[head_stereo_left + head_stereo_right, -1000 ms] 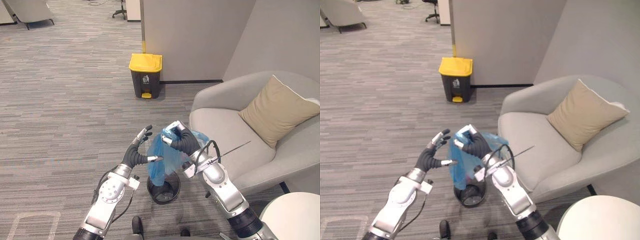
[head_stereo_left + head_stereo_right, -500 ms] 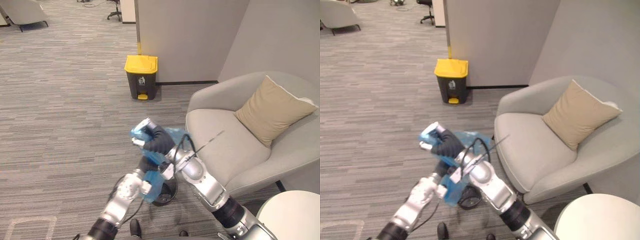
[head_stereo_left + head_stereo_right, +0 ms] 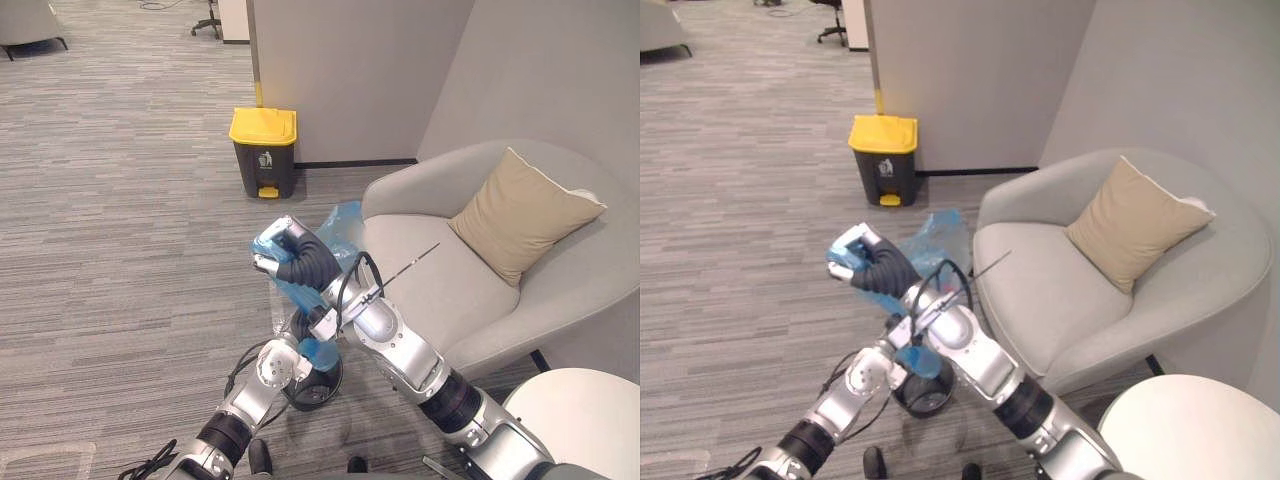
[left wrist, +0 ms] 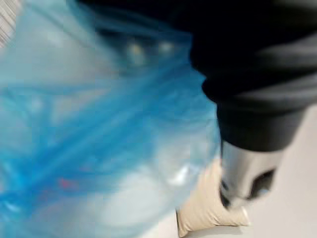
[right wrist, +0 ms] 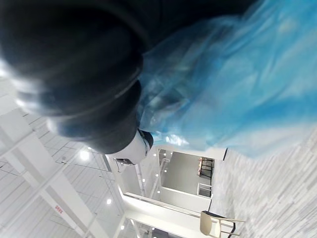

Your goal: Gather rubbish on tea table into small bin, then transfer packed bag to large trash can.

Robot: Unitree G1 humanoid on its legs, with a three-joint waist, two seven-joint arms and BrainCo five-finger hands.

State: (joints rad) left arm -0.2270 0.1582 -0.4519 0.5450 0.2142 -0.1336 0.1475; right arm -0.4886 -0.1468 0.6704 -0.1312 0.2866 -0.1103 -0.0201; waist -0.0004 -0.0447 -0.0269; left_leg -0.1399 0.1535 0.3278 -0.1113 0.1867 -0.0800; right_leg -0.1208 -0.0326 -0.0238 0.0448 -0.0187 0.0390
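Note:
My right hand (image 3: 298, 262) is raised in front of me, its fingers curled round the gathered top of the blue rubbish bag (image 3: 336, 226). The bag (image 5: 237, 84) hangs down from that hand to just above the small black bin (image 3: 318, 386) on the carpet. My left hand (image 3: 298, 328) is pressed against the bag's lower part (image 4: 99, 124), and its fingers are hidden behind the plastic. The large trash can (image 3: 263, 150), dark with a yellow lid, stands shut against the wall ahead, well beyond both hands.
A grey armchair (image 3: 440, 290) with a beige pillow (image 3: 520, 210) sits close on the right. The rim of a round white table (image 3: 585, 420) shows at the lower right. Striped grey carpet stretches left and ahead to the trash can.
My right hand has carried the bag's top up and to the left. My left hand, open beside the bag before, has gone in under it. The camera has also shifted.

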